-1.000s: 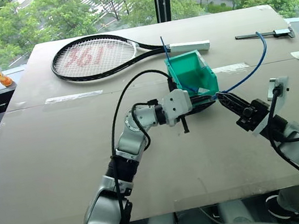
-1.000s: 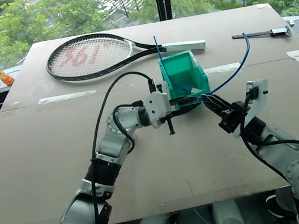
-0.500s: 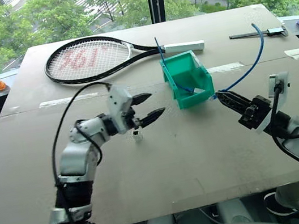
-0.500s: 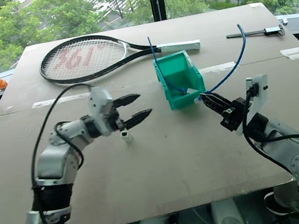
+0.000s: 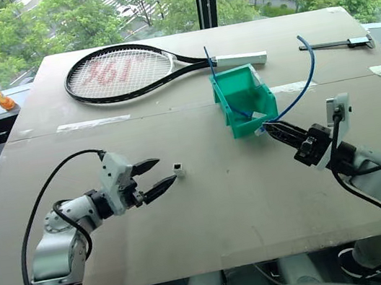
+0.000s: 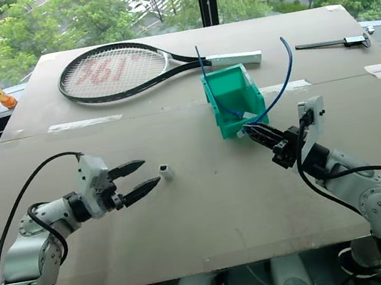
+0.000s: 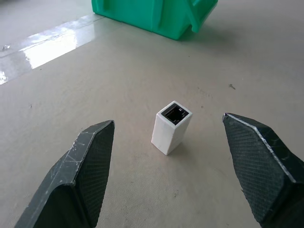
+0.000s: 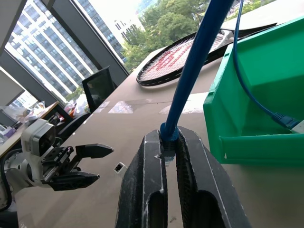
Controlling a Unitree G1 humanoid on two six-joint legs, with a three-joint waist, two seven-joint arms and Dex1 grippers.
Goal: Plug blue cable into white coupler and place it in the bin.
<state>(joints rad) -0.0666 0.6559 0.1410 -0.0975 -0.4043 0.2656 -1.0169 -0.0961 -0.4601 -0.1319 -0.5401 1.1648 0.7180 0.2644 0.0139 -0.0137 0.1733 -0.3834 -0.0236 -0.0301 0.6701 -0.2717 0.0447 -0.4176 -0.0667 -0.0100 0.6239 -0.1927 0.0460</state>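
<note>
Left gripper (image 5: 168,173) fingers wide open, empty. White coupler (image 5: 178,167) stands upright on the worktop just past their tips, socket up. Right gripper (image 8: 169,142) fingers clamped on the blue cable (image 5: 299,93) near the bin (image 5: 245,99). Centre on the coupler; close gently so you don't topple it.

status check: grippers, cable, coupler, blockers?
Left gripper open, aimed at the white coupler standing on the table. Right gripper shut on the blue cable, beside the bin. Nothing between them.
</note>
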